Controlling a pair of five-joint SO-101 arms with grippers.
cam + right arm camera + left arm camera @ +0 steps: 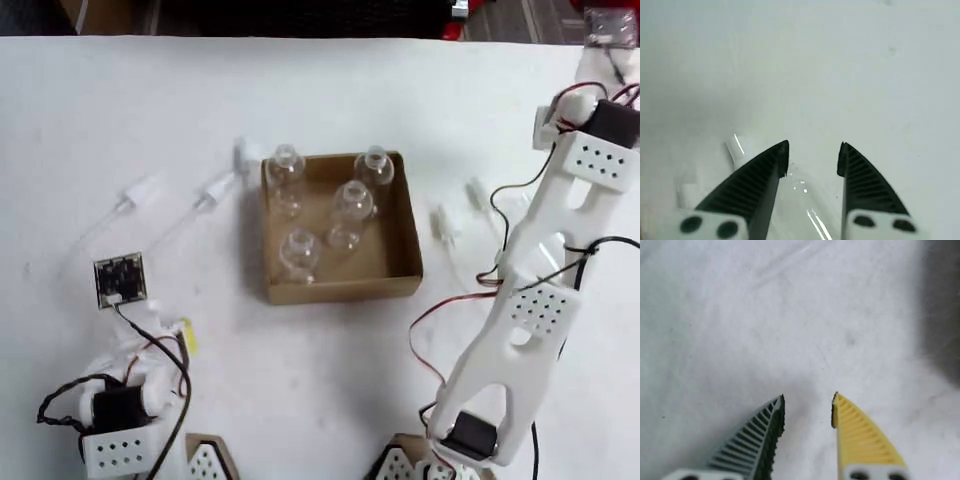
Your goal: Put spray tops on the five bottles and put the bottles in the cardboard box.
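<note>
My left claw [808, 407] hangs open just above the bare white table [300, 90], its two ribbed, wedge-shaped fingers apart, one grey-green [757, 435] and one yellow [860, 435], with nothing between them. It sits at the near left of the table, well apart from the box [392, 272], a shallow square tray of brown cardboard with plain upright walls near the middle of the table. Four bottles [352, 205] of clear plastic stand upright inside the box, round-shouldered with open necks and no tops on them. Two are along its far wall, one is near the centre and one is toward the near left. White spray tops [215, 190] with thin clear tubes lie flat on the table left of the box, between it and my left claw. A pair of tops [445, 222] lies just right of the box, beside my right arm [540, 300], which is white plastic with red and black wires. My right claw [813, 152] is stretched to the far right corner, well away from the box, its black ribbed fingers parted. A clear item [610, 27] glints low between them, and I cannot tell whether the fingers touch it or whether it is the fifth bottle.
</note>
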